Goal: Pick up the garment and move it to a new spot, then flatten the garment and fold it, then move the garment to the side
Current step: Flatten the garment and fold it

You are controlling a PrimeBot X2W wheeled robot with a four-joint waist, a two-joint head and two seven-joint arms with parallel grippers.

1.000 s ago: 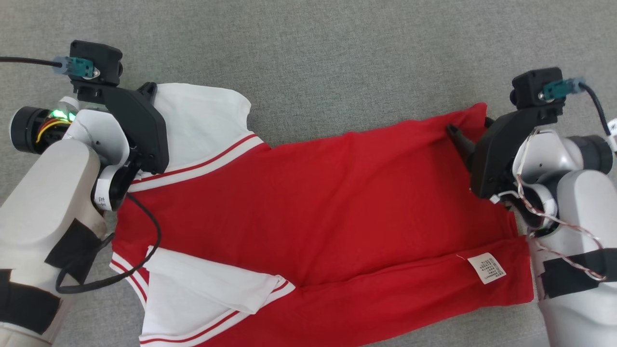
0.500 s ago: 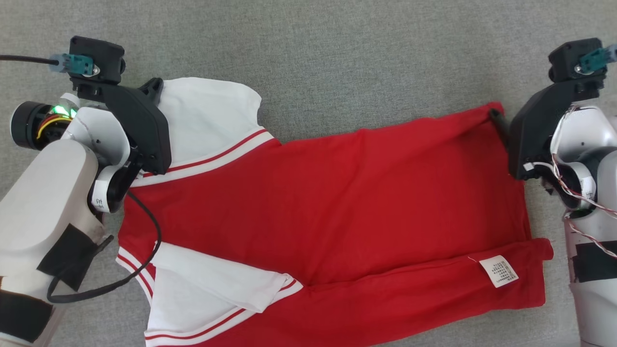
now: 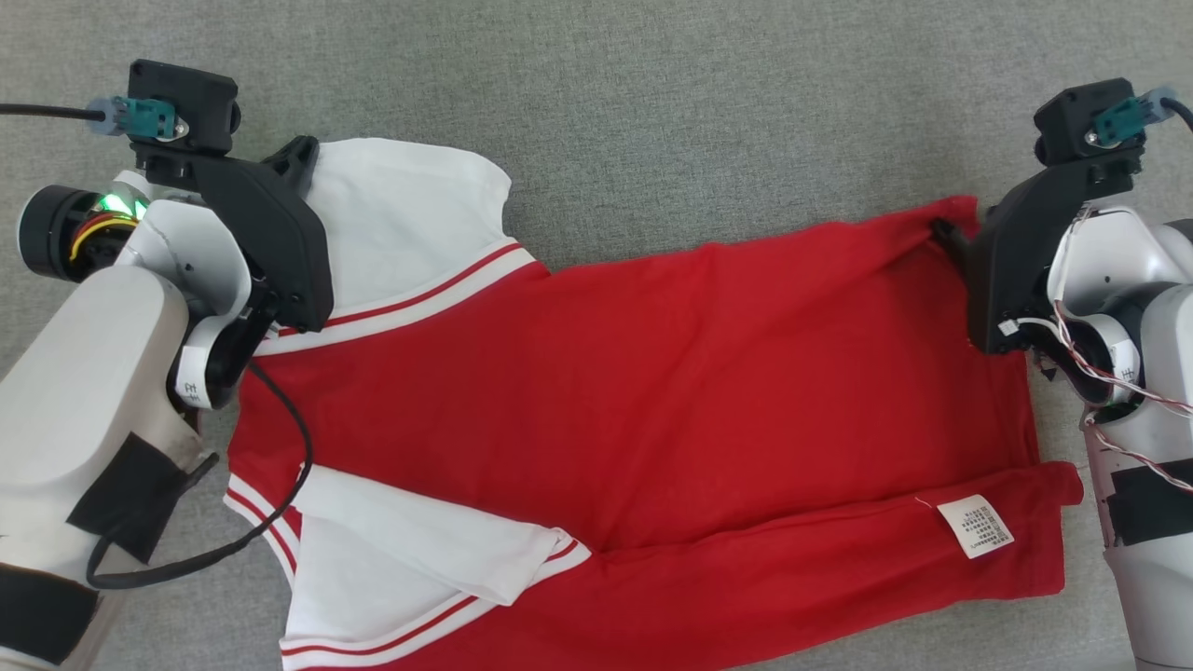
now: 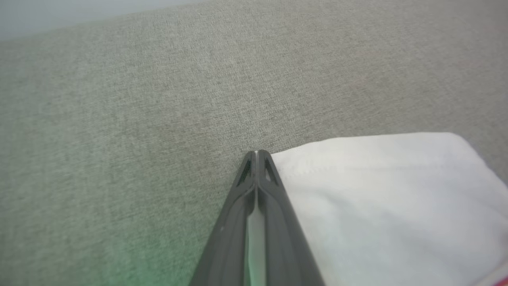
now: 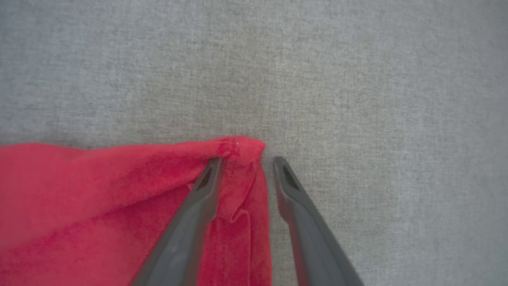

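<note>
A grey woven cloth surface (image 3: 652,84) reaches every edge of the head view, under soft, even light. In the left wrist view a pale blurred strip (image 4: 59,16) lies beyond its far edge (wall or floor, I cannot tell).

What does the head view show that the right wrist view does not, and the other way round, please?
The head view adds most of the garment spread out, its white sleeves, the care label, and the left gripper shut at the upper sleeve's corner. The right wrist view adds a close look at the right gripper, jaws apart around the red hem corner, with its puckered folds. Shared: that red corner, the right gripper and the grey surface.
</note>
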